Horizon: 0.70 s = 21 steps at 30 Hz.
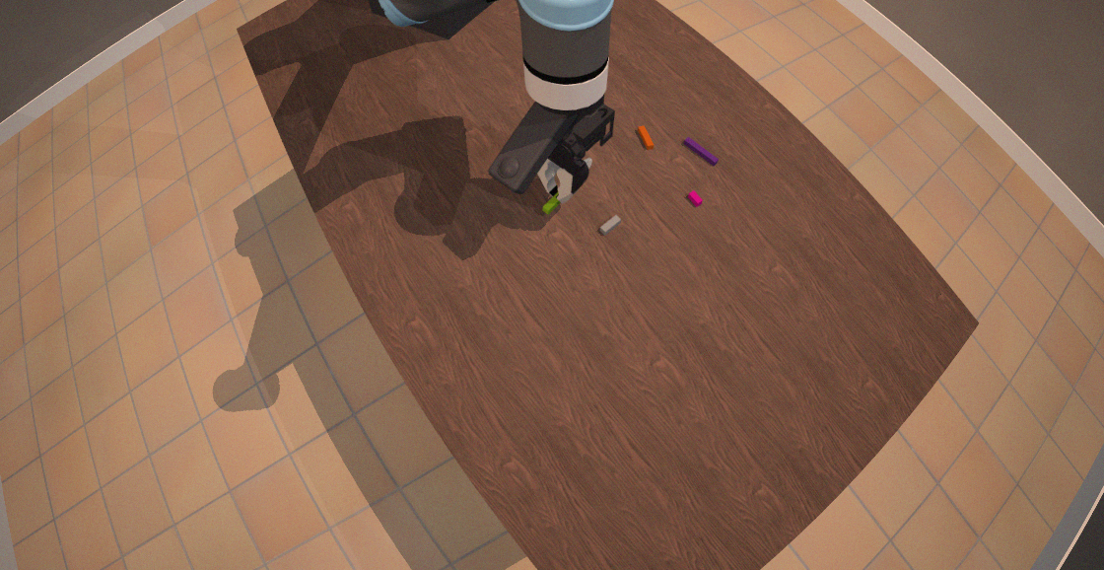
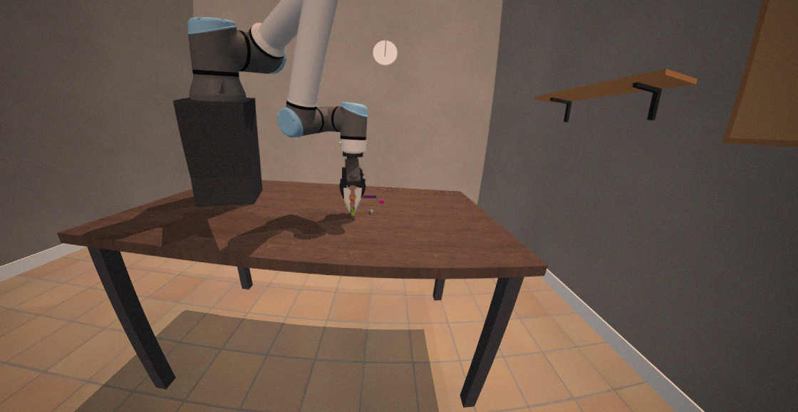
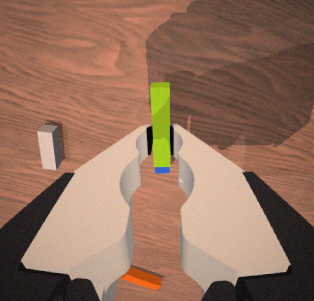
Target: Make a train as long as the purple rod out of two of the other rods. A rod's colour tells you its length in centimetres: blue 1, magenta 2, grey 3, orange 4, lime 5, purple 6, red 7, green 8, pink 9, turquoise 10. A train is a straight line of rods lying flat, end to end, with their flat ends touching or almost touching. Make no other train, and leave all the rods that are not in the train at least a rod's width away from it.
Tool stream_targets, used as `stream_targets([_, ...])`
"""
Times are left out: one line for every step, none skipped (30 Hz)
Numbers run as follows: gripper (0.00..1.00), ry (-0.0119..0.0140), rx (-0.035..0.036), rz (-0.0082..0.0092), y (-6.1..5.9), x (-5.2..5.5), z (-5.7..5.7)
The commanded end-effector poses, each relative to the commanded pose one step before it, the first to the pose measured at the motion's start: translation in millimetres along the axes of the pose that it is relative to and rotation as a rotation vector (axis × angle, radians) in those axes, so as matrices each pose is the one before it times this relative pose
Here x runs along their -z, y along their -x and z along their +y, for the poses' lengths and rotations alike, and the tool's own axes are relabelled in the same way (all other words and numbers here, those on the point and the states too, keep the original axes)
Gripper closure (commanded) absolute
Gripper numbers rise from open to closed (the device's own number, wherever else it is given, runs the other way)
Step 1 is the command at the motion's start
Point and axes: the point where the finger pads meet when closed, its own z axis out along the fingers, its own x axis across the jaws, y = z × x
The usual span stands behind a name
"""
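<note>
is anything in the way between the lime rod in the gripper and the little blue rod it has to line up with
Nothing visible. The gripper is shut on the lime rod, and in the wrist view the blue rod shows right at the lime rod's near end. The grey rod and orange rod lie off to the sides.

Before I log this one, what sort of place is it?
Probably a plain indoor room: a wooden table on a tiled floor, a wall shelf, and the arm's dark pedestal on the table.
</note>
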Motion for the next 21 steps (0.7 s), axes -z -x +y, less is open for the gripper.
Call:
stream_targets([1.00, -0.00039, 0.00002, -0.00068, 0.29, -3.14, -0.11])
stream_targets([1.00, 0.00000, 0.00000, 0.00000, 0.00, -0.94, 0.00])
stream_targets([1.00, 0.00000, 0.00000, 0.00000, 0.00, -0.91, 0.00])
stream_targets([1.00, 0.00000, 0.00000, 0.00000, 0.00, -0.87, 0.00])
stream_targets([1.00, 0.00000, 0.00000, 0.00000, 0.00, -0.79, 0.00])
stream_targets([1.00, 0.00000, 0.00000, 0.00000, 0.00, -0.70, 0.00])
stream_targets([1.00, 0.00000, 0.00000, 0.00000, 0.00, -0.59, 0.00])
stream_targets([1.00, 0.00000, 0.00000, 0.00000, 0.00, -0.47, 0.00])
stream_targets([1.00, 0.00000, 0.00000, 0.00000, 0.00, 0.00, 0.00])
stream_targets([1.00, 0.00000, 0.00000, 0.00000, 0.00, 0.00, 0.00])
stream_targets([1.00, 0.00000, 0.00000, 0.00000, 0.00, -0.35, 0.00])
stream_targets([1.00, 0.00000, 0.00000, 0.00000, 0.00, -0.24, 0.00])
stream_targets([1.00, 0.00000, 0.00000, 0.00000, 0.00, -0.13, 0.00])
stream_targets([1.00, 0.00000, 0.00000, 0.00000, 0.00, -0.05, 0.00])
stream_targets([1.00, 0.00000, 0.00000, 0.00000, 0.00, -0.01, 0.00])
stream_targets([1.00, 0.00000, 0.00000, 0.00000, 0.00, 0.00, 0.00])
stream_targets([1.00, 0.00000, 0.00000, 0.00000, 0.00, 0.00, 0.00])
stream_targets([1.00, 0.00000, 0.00000, 0.00000, 0.00, 0.00, 0.00])
stream_targets([1.00, 0.00000, 0.00000, 0.00000, 0.00, 0.00, 0.00])
stream_targets([1.00, 0.00000, 0.00000, 0.00000, 0.00, 0.00, 0.00])
stream_targets([1.00, 0.00000, 0.00000, 0.00000, 0.00, 0.00, 0.00])
